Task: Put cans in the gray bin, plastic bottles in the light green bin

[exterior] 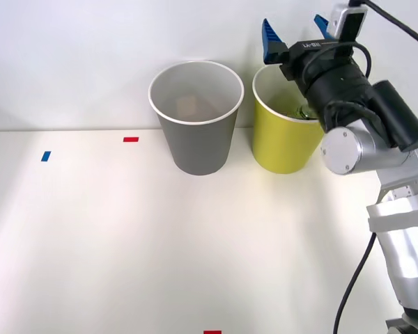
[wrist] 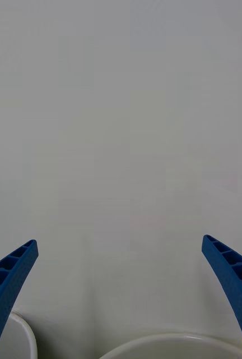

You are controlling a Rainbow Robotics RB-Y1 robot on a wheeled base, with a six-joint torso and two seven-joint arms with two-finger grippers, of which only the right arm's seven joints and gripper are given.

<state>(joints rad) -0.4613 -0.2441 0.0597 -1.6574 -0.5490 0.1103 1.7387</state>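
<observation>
Front view: right end effector [exterior: 296,33] above the rear rim of the light green bin [exterior: 284,142], blue fingers [exterior: 270,40] spread wide, nothing pinched. Something green with a pale round top [exterior: 308,111] low inside that bin, half hidden by the wrist, probably one of the plastic bottles, cannot tell for sure. Gray bin [exterior: 196,142] just beside it on the robot's left, upright, faint pale shape at its bottom, unclear what. Counter [exterior: 195,257] carrying both bins plus small red tape marks [exterior: 131,139] and a blue tape mark [exterior: 46,156]. No loose cans or bottles lying on the counter.

Right wrist view: end effector [wrist: 121,303] spread, both fingers [wrist: 9,275] at the corners, blank wall between them. White rim of the light green bin [wrist: 177,340] just below, a sliver of a second rim [wrist: 26,331] at the corner, likely the gray bin.

Step judged: release over the light green bin done, retreat next. For a clean retreat: lift straight up first, keep fingers spread, clear the rim before swinging sideways, avoid clipping either bin.
</observation>
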